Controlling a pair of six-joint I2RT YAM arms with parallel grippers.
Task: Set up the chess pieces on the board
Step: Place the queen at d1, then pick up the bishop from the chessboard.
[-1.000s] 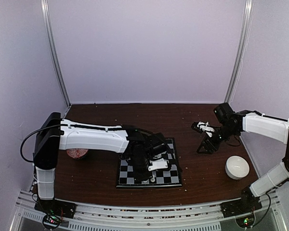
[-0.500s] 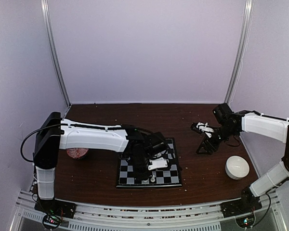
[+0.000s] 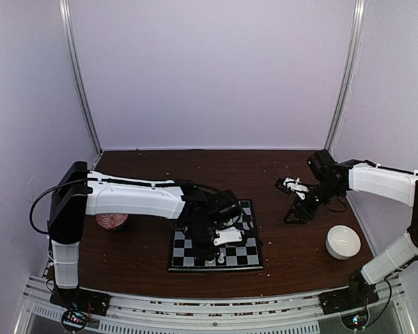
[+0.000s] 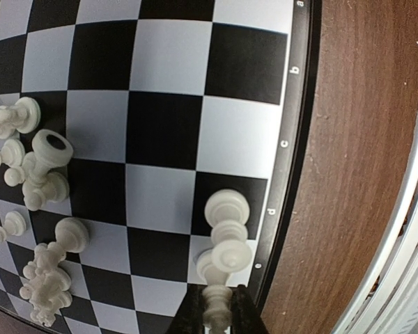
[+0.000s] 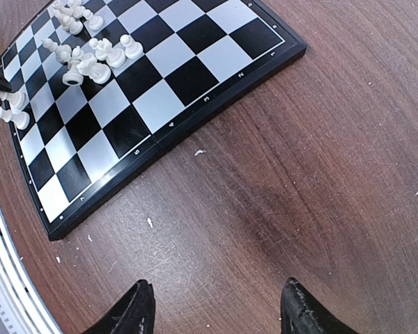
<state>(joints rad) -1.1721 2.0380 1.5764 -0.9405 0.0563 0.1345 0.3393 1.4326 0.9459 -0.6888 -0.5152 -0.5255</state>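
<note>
The held piece (image 4: 216, 300), a small cream plastic chessman with a turned, ringed stem, is at the near edge of the board (image 4: 160, 132), on the last row beside the lettered rim. The left gripper (image 4: 214, 316) has its dark fingers pressed together on it. A second tall piece (image 4: 228, 226) stands just beside it; whether the two touch cannot be told. The other chess pieces (image 4: 42, 188) lie jumbled in a loose heap farther in on the board, some tipped over and one showing its hollow base. The board is flat and glossy, with black and pale squares inside a thin black rim, and it sits near the middle of the table (image 3: 139, 261), toward its near edge. The step appears to be seating this piece on its back-row square. The next move probably calls for a straight release and lift, without knocking the neighbour, and then a return to the heap. The right gripper (image 5: 216, 299) hovers with its fingers spread and empty over scuffed dark wood flecked with pale crumbs (image 5: 198, 152). A white bowl (image 3: 343, 241) sits at the right and a red-patterned bowl (image 3: 111, 222) at the left.
</note>
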